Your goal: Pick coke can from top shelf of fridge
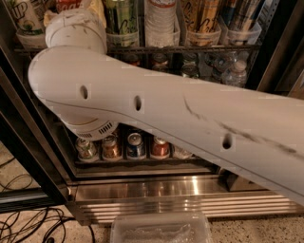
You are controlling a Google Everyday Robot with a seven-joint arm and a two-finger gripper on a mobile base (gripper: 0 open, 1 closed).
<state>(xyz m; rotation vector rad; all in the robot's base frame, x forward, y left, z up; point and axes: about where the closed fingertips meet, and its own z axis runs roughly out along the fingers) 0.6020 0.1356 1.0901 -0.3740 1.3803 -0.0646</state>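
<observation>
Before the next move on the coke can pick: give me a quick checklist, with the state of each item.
1. Fridge open, top shelf exposed: ok.
2. Coke can located: cannot tell; only a red sliver shows at the top edge, above the wrist.
3. Gripper in view: not ok; its fingers show only partly, on both sides of the wrist, at the top edge.
4. Grasp on the can: cannot tell.
5. Arm clear of neighbouring tubs: cannot tell; the arm hides the left end of the shelf.
</observation>
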